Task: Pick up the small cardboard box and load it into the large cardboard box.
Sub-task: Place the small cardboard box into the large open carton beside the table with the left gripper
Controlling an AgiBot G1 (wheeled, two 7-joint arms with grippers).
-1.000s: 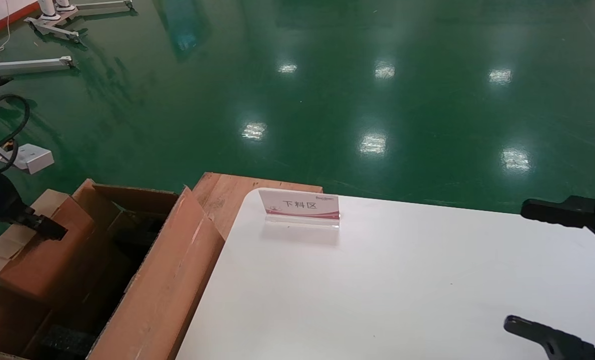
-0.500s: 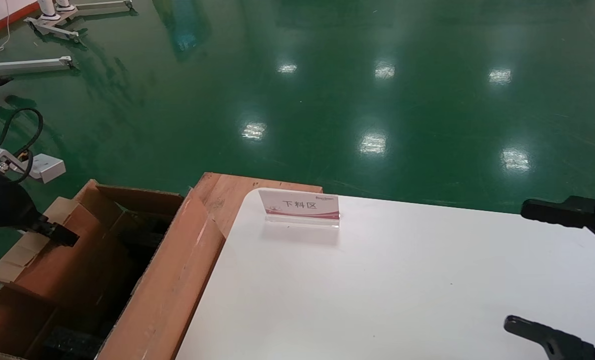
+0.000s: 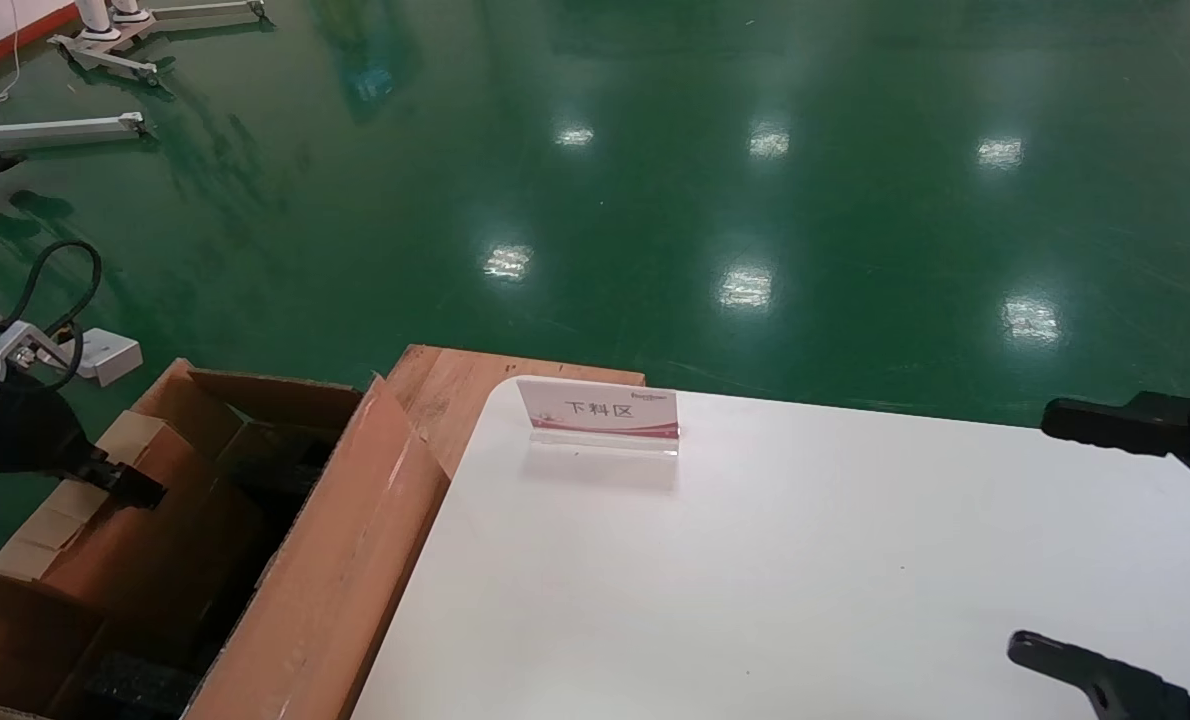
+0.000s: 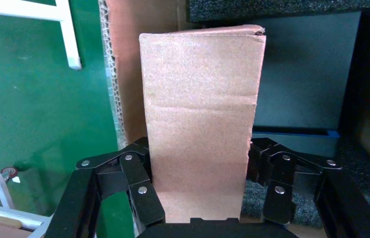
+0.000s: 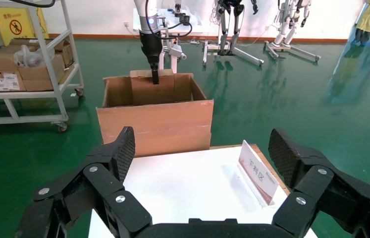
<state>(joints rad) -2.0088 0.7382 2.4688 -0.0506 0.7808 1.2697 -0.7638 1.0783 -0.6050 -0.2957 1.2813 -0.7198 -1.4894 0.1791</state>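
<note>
Left gripper (image 4: 197, 198) is pinching the small cardboard box (image 4: 201, 119), fingers (image 4: 140, 191) pressing on its two long sides. It is holding the box tilted over the open top of the large cardboard box (image 3: 325, 590), at the far-left wall; lower end is probably already inside, hard to tell from the head view. Large box is sitting on the green floor (image 3: 655, 180) just beside the white worktop (image 3: 805, 580). Right gripper (image 5: 202, 163) is idling above the worktop's right edge, fingers spread wide, gripping nothing. Sign card (image 3: 600, 410) is standing near the worktop's far edge.
</note>
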